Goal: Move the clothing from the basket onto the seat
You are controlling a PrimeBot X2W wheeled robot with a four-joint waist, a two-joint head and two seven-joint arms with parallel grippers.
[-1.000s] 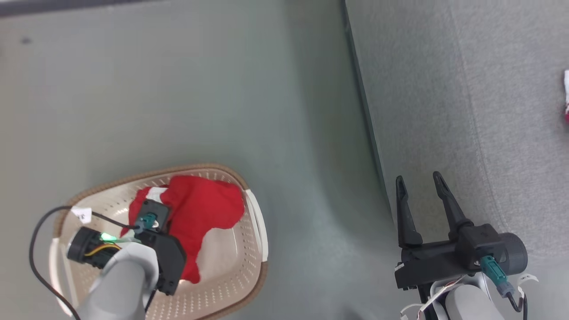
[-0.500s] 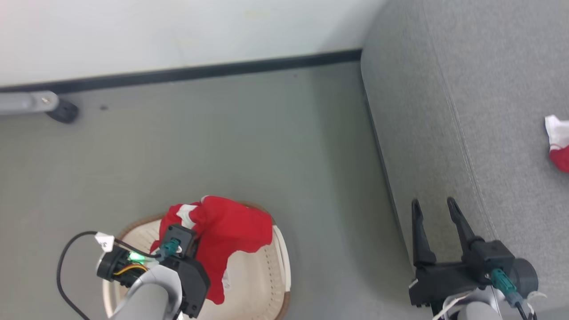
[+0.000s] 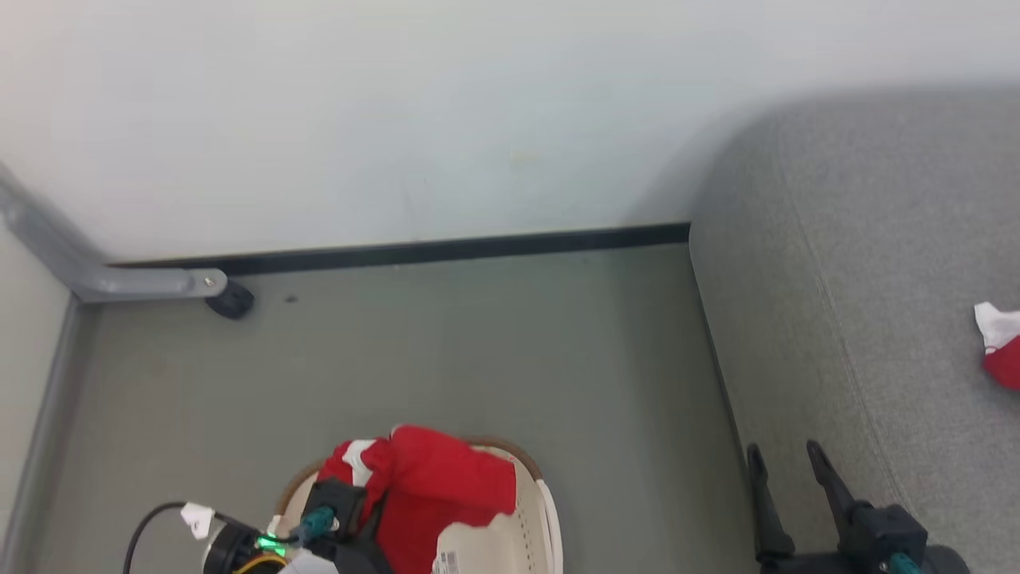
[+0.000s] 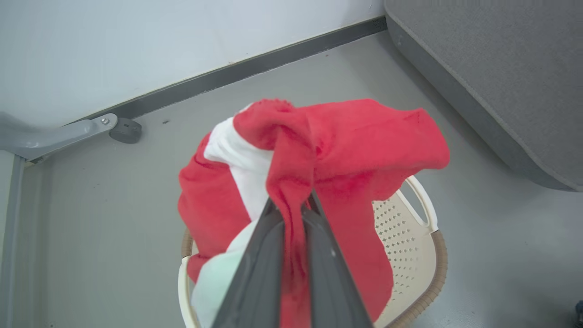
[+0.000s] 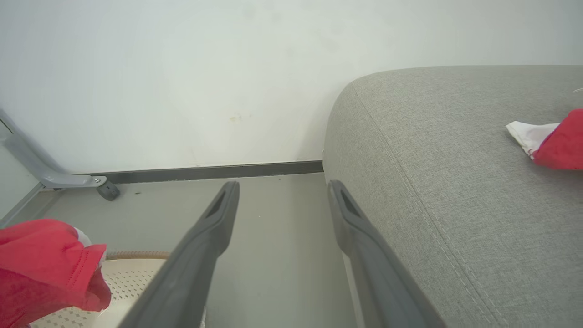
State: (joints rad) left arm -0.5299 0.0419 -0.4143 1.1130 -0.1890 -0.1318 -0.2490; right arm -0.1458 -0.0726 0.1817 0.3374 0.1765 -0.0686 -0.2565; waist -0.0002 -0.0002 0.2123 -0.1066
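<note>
My left gripper (image 4: 292, 206) is shut on a fold of the clothing (image 4: 364, 146), a red garment with a white stripe. It hangs lifted over the basket (image 4: 412, 237), draping past the cream rim. In the head view the same clothing (image 3: 434, 486) bulges above the basket (image 3: 546, 510) at the bottom edge. My right gripper (image 3: 783, 456) stands open with nothing between its fingers, at the front edge of the seat (image 3: 876, 335), a grey sofa. A second red and white garment (image 3: 1000, 351) lies on the seat at the far right, and the right wrist view shows this garment (image 5: 553, 141) too.
A white wall with a black baseboard (image 3: 446, 251) runs behind. A grey metal leg ending in a black caster (image 3: 233, 301) stands at the left by the wall. Bare grey floor (image 3: 478, 359) separates basket and sofa.
The head camera has tilted up, bringing wall and baseboard into view. The left gripper has raised the red garment above the basket rim. The right gripper has stayed open.
</note>
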